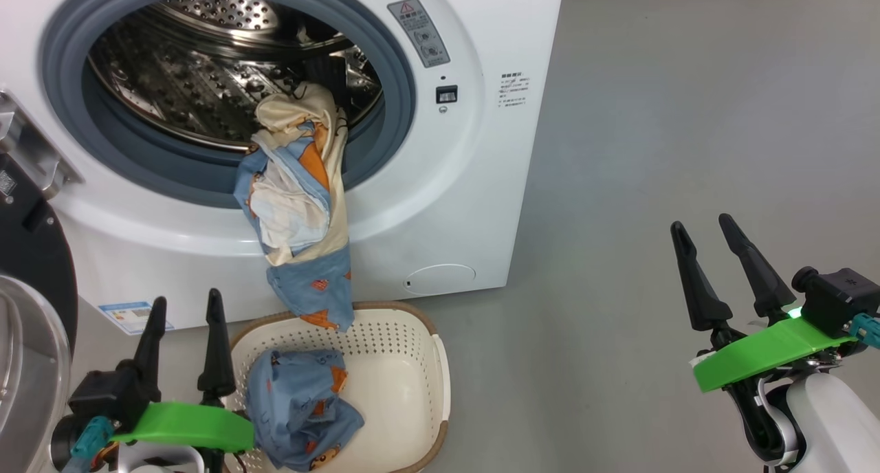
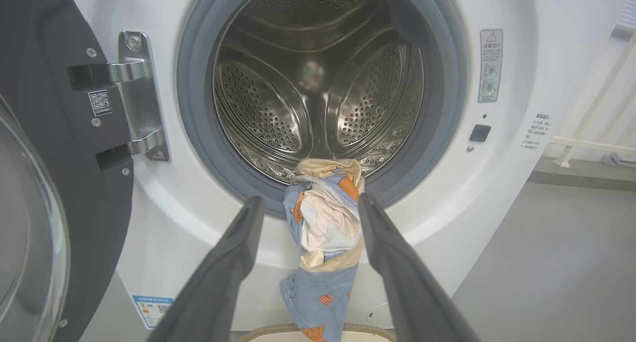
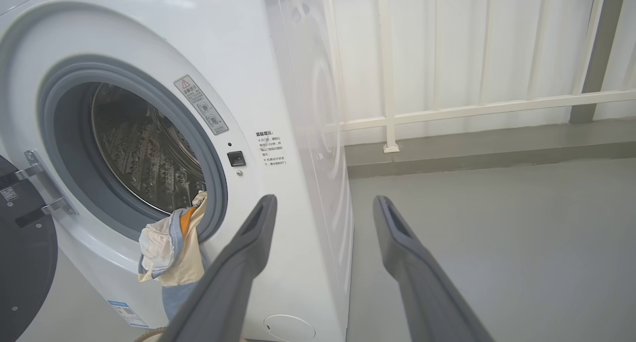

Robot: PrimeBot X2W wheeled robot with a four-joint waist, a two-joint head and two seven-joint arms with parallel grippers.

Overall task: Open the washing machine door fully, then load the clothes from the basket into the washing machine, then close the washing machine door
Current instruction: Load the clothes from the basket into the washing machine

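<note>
The washing machine [image 1: 447, 205] stands with its door [image 2: 59, 183] swung wide to my left, its dark inner face and steel hinge [image 2: 141, 96] toward the cameras. A cream-and-blue garment [image 1: 299, 184] hangs half loaded. Its upper end lies on the bottom of the perforated drum [image 1: 206, 81] and its middle drapes over the grey gasket [image 1: 62, 81]. Its lower blue end, with orange prints, dangles down the white front panel to the far rim of the basket [image 1: 430, 363]. A second, light blue garment [image 1: 299, 404] lies crumpled inside the basket, toward its left side. The basket sits on the grey floor [image 1: 653, 150] just in front of the machine, below the opening. My left gripper [image 1: 187, 298] hovers at the basket's left rim, fingers spread and empty; in its wrist view the hanging garment appears between them, untouched. My right gripper [image 1: 701, 223] is well apart to the right, over the floor, fingers likewise parted and holding nothing.
</note>
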